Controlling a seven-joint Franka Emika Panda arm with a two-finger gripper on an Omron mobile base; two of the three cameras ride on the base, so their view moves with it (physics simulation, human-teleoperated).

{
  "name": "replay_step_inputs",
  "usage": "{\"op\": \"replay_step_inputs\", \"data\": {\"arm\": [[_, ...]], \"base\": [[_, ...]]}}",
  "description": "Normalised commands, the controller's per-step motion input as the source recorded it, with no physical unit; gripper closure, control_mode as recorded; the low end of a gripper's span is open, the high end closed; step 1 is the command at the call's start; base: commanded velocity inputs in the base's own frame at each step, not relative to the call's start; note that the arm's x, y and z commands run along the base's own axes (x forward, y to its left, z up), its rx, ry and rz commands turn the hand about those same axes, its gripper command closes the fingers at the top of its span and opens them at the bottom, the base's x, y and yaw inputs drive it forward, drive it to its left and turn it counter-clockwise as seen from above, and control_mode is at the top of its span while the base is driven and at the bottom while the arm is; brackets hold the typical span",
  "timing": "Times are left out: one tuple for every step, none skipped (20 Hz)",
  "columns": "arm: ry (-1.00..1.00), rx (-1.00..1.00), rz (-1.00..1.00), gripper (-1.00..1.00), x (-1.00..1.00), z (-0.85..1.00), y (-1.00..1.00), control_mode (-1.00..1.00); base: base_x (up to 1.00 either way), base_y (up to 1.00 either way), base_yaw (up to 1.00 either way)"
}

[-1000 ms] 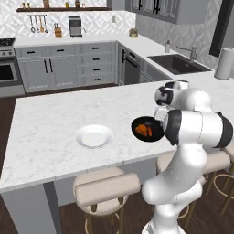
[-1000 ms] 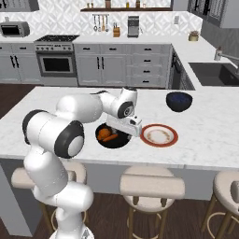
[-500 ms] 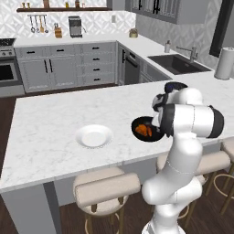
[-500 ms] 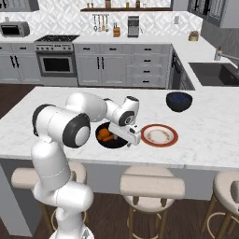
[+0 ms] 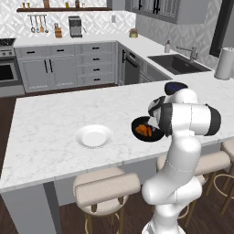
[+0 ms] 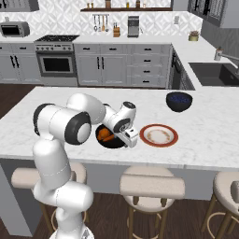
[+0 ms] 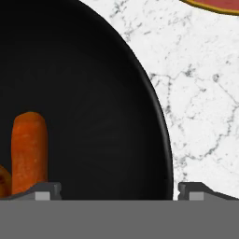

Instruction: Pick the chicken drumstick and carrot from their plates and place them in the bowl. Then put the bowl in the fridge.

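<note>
Bowl (image 6: 100, 141), glossy black and deep, sits on the white marble island counter (image 5: 55, 119) near its front edge, and your gripper (image 6: 131, 138) is down at the bowl's right side in the right base view. In the hand view the bowl (image 7: 102, 93) takes up the left and centre. The carrot (image 7: 29, 149) lies inside it, low on the left and pointing up the frame. Beside the carrot at the frame's edge is a sliver (image 7: 3, 182) of something orange-brown, too cropped to name.

Your gripper (image 7: 119, 191) is spread wide and grasps nothing. One fingertip (image 7: 46, 190) stands over the bowl's dark interior and the other over the marble just outside the rim, so the jaws sit astride the bowl's wall. You cannot tell from these views whether either tip touches it.

From the left base view the bowl (image 5: 135, 132) shows orange food in its hollow, partly covered by the arm's wrist. The plain white plate (image 5: 93, 136) rests bare, well apart to the bowl's left. In the right base view the cream plate (image 6: 159, 135) with the reddish-brown rim lies bare just beyond the gripper, and its edge (image 7: 214, 4) clips the hand view's top right corner. The dark blue bowl (image 6: 179, 101) stands farther back on the counter.
</note>
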Motion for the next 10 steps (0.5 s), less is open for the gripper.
{"op": "replay_step_inputs", "data": {"arm": [[-0.03, 0.00, -0.13, -1.00, 0.17, -0.31, 0.17, -1.00], [0.00, 0.00, -0.09, 1.00, 0.07, -0.12, 0.02, -1.00], [0.00, 0.00, -0.01, 1.00, 0.00, 0.00, 0.00, -1.00], [0.00, 0.00, 0.00, 1.00, 0.00, 0.00, 0.00, -1.00], [0.00, 0.00, 0.00, 1.00, 0.00, 0.00, 0.00, -1.00], [0.00, 0.00, 0.00, 1.00, 0.00, 0.00, 0.00, -1.00], [0.00, 0.00, 0.00, 1.00, 0.00, 0.00, 0.00, -1.00], [0.00, 0.00, 0.00, 1.00, 0.00, 0.00, 0.00, -1.00], [0.00, 0.00, 0.00, 1.00, 0.00, 0.00, 0.00, -1.00], [0.00, 0.00, 0.00, 1.00, 0.00, 0.00, 0.12, -1.00]], "base": [[0.00, 0.00, 0.00], [0.00, 0.00, 0.00], [0.00, 0.00, 0.00], [0.00, 0.00, 0.00], [0.00, 0.00, 0.00], [0.00, 0.00, 0.00], [0.00, 0.00, 0.00], [0.00, 0.00, 0.00], [0.00, 0.00, 0.00], [0.00, 0.00, 0.00]]}}
